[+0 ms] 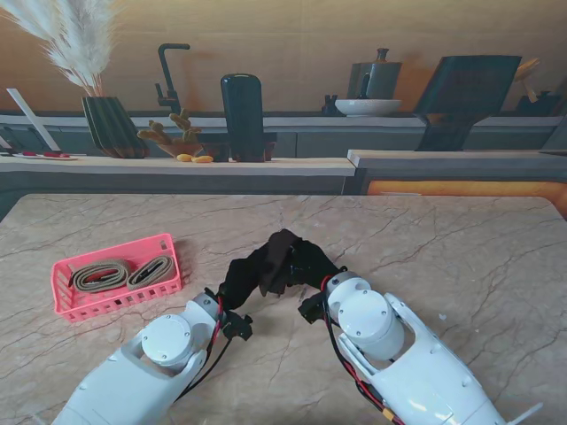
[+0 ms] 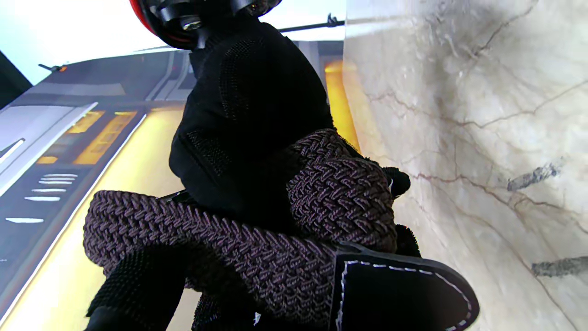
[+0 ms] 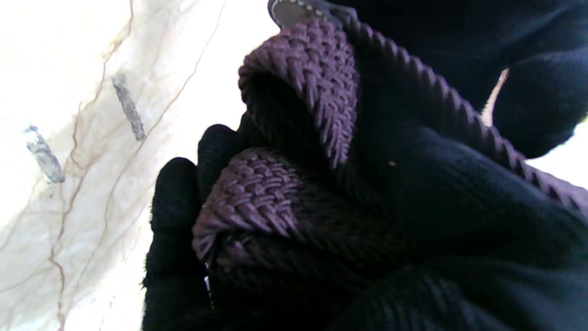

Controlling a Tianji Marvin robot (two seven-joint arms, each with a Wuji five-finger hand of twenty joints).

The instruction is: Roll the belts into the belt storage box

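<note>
A dark braided belt [image 2: 257, 257] is bunched between my two black-gloved hands above the middle of the marble table [image 1: 443, 248]. My left hand [image 1: 237, 282] is closed on one part of it, and a black leather end tab [image 2: 395, 294] shows close to the left wrist camera. My right hand [image 1: 301, 261] is closed on the folded purple-brown braid [image 3: 294, 184]. In the stand view the hands meet and the belt shows between them. The pink belt storage box [image 1: 117, 276] sits to the left with two rolled tan belts [image 1: 122, 275] inside.
A grey counter [image 1: 177, 164] runs behind the table with a vase of pampas grass [image 1: 111, 124], a dark cylinder [image 1: 242, 115], a bowl [image 1: 368, 107] and a black faucet [image 1: 168, 80].
</note>
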